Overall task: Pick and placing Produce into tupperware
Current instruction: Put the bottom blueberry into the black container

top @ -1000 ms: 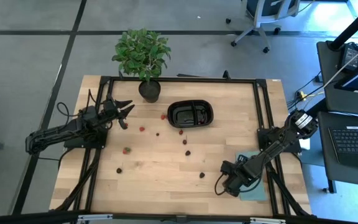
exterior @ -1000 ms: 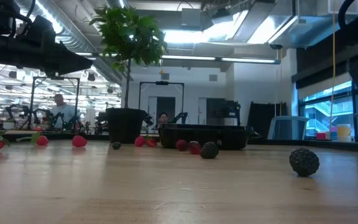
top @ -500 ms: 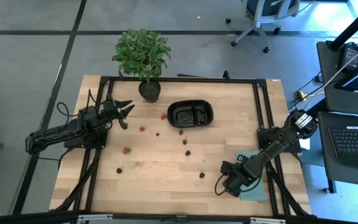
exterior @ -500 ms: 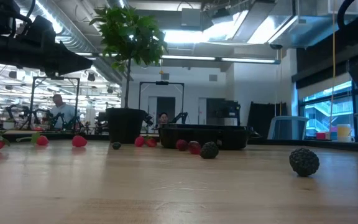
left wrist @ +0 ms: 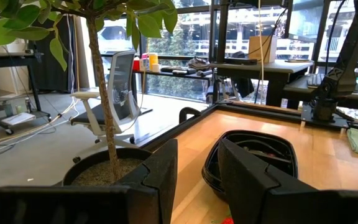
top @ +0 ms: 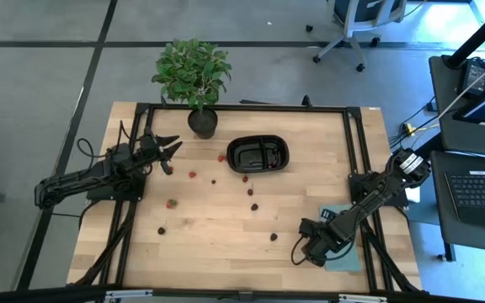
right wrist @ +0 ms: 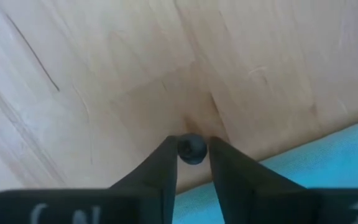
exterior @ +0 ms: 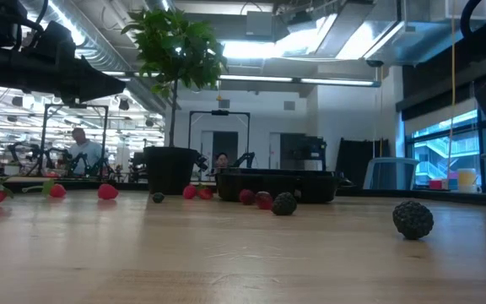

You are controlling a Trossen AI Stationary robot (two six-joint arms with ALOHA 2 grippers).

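Note:
The produce lies scattered over the wooden table: red berries (top: 192, 175) (top: 171, 203) and dark ones (top: 273, 236) (top: 162, 230). The tupperware (top: 258, 154), a glossy black oval tray, stands at the far middle. At the near right, beside a teal mat (top: 343, 244), my right gripper (top: 308, 251) points down at the table and is shut on a small dark berry (right wrist: 192, 149). At the left, a little nearer than the plant pot and to the left of it, my left gripper (top: 173, 150) hangs above the table, open with nothing between its fingers (left wrist: 166, 171). My right gripper pinches the small dark berry by its two sides (right wrist: 192, 144) between its two fingertips. The fingers come from above, pointing down. Whether the berry rests on the wood or is just clear of it, I cannot tell.
A leafy potted plant (top: 194, 76) stands at the far edge, left of the tray. More red berries (top: 222, 157) (top: 245, 178) lie close to the tray's near-left side. The black frame rails (top: 356, 151) run along the table's sides.

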